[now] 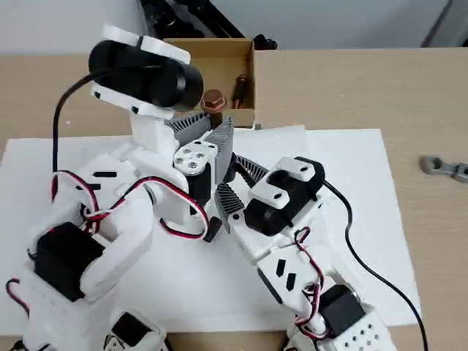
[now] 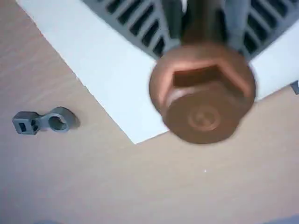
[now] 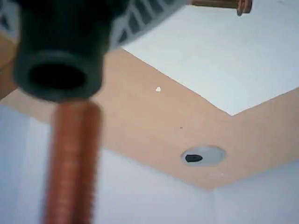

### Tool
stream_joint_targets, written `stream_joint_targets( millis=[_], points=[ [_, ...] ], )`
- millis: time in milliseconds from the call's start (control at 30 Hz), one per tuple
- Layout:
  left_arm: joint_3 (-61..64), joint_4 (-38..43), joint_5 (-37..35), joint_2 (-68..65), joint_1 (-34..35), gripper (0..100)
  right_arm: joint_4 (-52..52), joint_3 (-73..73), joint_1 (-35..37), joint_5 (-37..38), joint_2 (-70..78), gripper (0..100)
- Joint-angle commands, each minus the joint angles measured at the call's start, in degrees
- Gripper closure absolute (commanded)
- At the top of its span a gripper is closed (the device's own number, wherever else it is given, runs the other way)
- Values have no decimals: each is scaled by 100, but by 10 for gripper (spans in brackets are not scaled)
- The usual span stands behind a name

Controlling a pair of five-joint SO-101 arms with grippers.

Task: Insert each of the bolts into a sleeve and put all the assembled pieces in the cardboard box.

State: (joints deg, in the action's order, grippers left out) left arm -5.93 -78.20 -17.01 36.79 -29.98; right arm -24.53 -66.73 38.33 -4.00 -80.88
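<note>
Copper-coloured hexagon-headed bolt [image 2: 203, 93], clamped in the left gripper [image 2: 201, 18], lay shaft-first just at the mouth of the black cylindrical sleeve [image 3: 58, 70] pinched in the right gripper [image 3: 70, 18], axes roughly in line.

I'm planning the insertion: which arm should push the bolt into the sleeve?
Probably left. The left tool grips the bolt, whose threaded end sits at the sleeve mouth; the right tool just holds the sleeve.
</note>
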Motion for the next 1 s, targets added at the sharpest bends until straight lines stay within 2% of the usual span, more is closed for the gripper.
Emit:
stream_joint_targets(
  millis=[0, 533, 767, 833, 967],
  points=[
    [13, 273, -62, 9, -53, 994, 92, 44, -31, -53, 22, 995],
    [752, 624, -62, 18, -53, 994, 92, 44, -31, -53, -13, 995],
    [769, 589, -18, 158, -53, 994, 92, 53, -31, -53, -13, 995],
    [769, 580, 185, 290, -53, 993, 92, 53, -31, -53, -13, 995],
    [769, 299, 273, 413, -53, 992, 92, 62, -31, -53, -4, 995]
  ],
)
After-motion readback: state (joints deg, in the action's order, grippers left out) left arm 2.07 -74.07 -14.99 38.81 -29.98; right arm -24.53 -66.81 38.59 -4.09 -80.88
